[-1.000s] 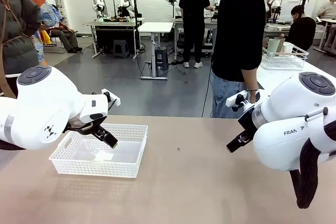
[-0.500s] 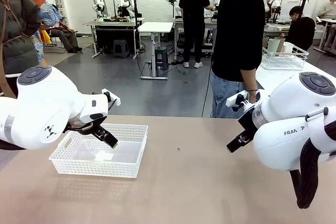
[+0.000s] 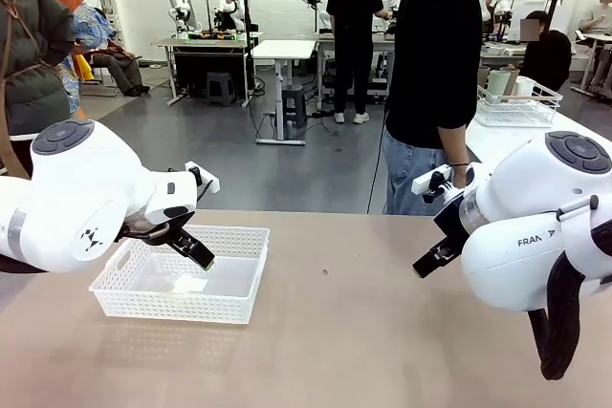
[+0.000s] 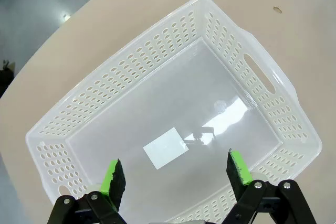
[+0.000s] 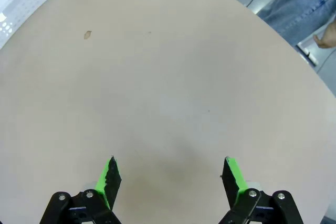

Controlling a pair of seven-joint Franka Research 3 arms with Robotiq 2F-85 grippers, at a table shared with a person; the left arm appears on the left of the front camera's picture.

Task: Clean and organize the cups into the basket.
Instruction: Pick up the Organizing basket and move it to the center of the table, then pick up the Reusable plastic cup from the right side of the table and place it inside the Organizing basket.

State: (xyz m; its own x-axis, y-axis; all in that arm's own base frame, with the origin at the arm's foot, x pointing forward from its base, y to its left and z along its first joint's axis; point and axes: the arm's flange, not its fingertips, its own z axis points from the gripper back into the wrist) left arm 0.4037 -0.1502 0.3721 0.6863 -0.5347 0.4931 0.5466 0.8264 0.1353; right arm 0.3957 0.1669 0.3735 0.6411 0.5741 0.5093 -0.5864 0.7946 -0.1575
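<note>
The left gripper (image 4: 176,161) hovers open and empty over the basket (image 3: 177,303), which sits at the left of the counter (image 3: 363,332) holding nothing but a white label. The step looks like fetching a first cup, so the basket's mouth should be left unblocked. The right gripper (image 5: 169,161), jaws equally wide and empty, hangs over bare counter near the person (image 3: 435,64). The cups (image 3: 498,82) stand close together in a wire rack (image 3: 521,112) far right. Each is best gripped around its middle.

Front camera, on the robot's side, looks across the table (image 3: 363,332) at the person (image 3: 435,64). Left wrist stares down close into the basket (image 4: 131,61); right wrist faces the table, catching the basket's corner.
</note>
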